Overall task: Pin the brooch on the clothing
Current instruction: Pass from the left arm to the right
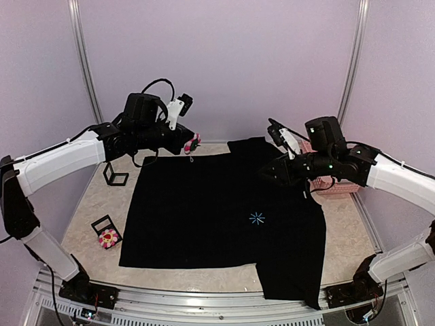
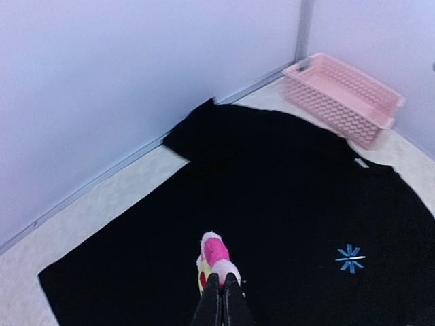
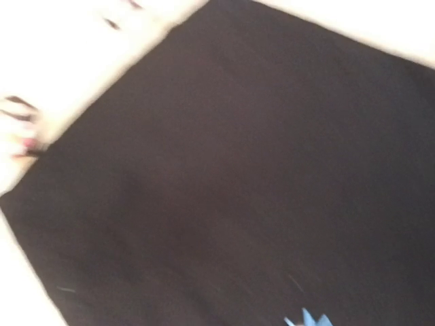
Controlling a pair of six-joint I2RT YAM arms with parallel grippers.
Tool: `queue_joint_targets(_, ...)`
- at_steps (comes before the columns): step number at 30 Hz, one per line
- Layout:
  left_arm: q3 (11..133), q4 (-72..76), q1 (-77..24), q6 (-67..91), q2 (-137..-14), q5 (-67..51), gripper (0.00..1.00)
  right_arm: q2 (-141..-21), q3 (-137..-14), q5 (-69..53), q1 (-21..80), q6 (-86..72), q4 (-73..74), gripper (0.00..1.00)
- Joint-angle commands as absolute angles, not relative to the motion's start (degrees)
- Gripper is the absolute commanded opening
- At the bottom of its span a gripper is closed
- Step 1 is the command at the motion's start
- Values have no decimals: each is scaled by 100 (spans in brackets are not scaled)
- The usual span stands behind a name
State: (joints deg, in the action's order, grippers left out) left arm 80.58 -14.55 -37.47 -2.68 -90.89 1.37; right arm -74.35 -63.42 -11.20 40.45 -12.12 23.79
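Note:
The black T-shirt lies flat on the table, its light-blue starburst mark near the middle. My left gripper is shut on the pink and white flower brooch and holds it in the air over the shirt's far left edge. In the left wrist view the brooch sticks out past the closed fingertips, above the shirt and left of the mark. My right gripper hovers over the shirt's far right part. Its fingers are out of the blurred right wrist view, which shows mostly shirt.
A second flower brooch lies on a black card on the table's left, beside the shirt. A small black stand is behind it. A pink basket sits at the far right, also in the left wrist view. Walls close off the back.

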Motion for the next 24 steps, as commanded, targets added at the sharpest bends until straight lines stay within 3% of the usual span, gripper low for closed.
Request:
queue_joint_targets(1, 7892, -1258, -4330, -754, -8493, -1541, 0, -6892, -6226, -2949, 4109, -603, 1444, 47)
queue_joint_targets(5, 7882, -1206, -4960, -1077, -8094, -2220, 0, -6674, -6147, -3945, 4202, -692, 527, 53)
queue_joint_targets(11, 7910, -1180, -5511, -1305, -7794, -2706, 0, -6583, -6309, -3890, 4603, -330, 310, 61)
queue_joint_targets(24, 7911, -1134, -5751, -1437, -7664, -3309, 0, -6461, -6205, -4555, 4683, -592, -130, 54)
